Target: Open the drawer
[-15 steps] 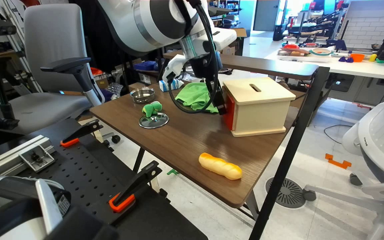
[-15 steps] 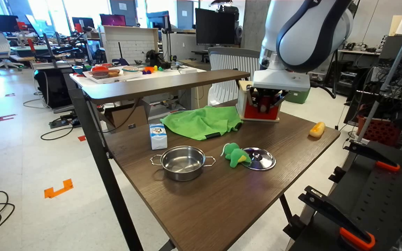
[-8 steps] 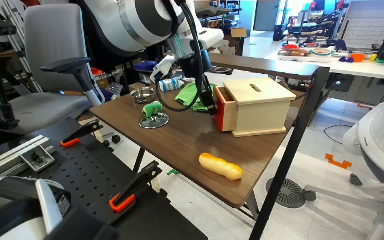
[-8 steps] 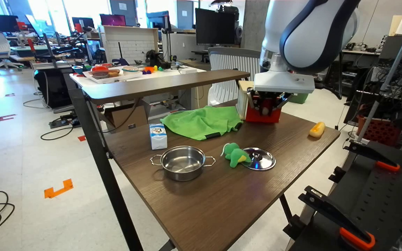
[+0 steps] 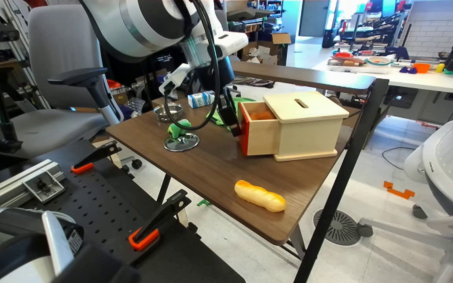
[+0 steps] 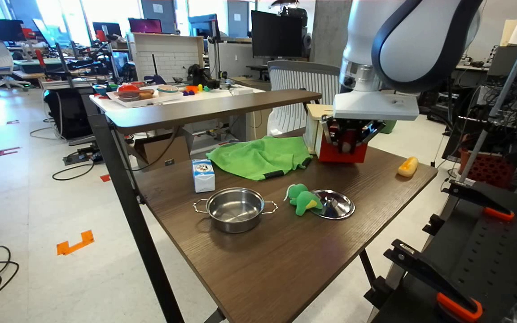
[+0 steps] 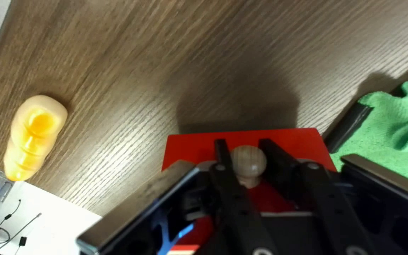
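The drawer, with a red front (image 5: 244,135), is slid partly out of the pale cream wooden box (image 5: 309,131). Its open top shows something orange-brown (image 5: 263,115) inside. The red front also shows in another exterior view (image 6: 330,154) and in the wrist view (image 7: 193,147). My gripper (image 5: 235,131) is at the drawer front, seen too in an exterior view (image 6: 346,144). In the wrist view the fingers (image 7: 243,142) are shut on both sides of the round wooden drawer knob (image 7: 249,161). The lower part of the front is hidden behind the fingers.
A yellow-orange bread-like object (image 5: 260,196) lies near the table corner. A green cloth (image 6: 260,157) lies beside the box. A green plush toy (image 6: 303,199), a pot lid (image 6: 337,206), a steel pot (image 6: 236,211) and a carton (image 6: 203,177) stand on the table. A raised shelf (image 5: 313,76) runs behind.
The drawer was shut one second ago. My gripper has moved away from the box with the knob, and the drawer has slid out with it, exposing its inside.
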